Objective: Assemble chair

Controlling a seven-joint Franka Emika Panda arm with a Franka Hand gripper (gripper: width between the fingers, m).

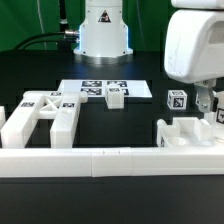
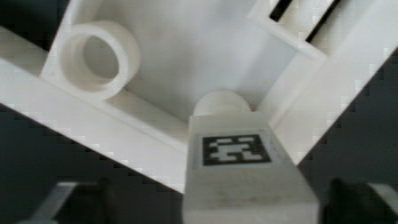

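In the wrist view a white chair piece with a square tag (image 2: 230, 150) stands between my gripper's (image 2: 214, 206) two dark fingers (image 2: 64, 205). The jaws are open and a dark gap shows on one side of the piece. Behind it lies a white chair panel with a round hole (image 2: 98, 60) and slots. In the exterior view the gripper (image 1: 208, 104) hangs low at the exterior view's right, over a boxy white chair part (image 1: 185, 131). A tagged cube (image 1: 178, 100) sits just beside it. A slotted chair panel (image 1: 38, 117) lies at the left.
The marker board (image 1: 92, 88) lies at the back middle with a small white tagged cube (image 1: 115, 97) in front of it. A long low white rail (image 1: 100, 161) runs along the front. The robot base (image 1: 103, 30) stands behind, with black cables at the back left.
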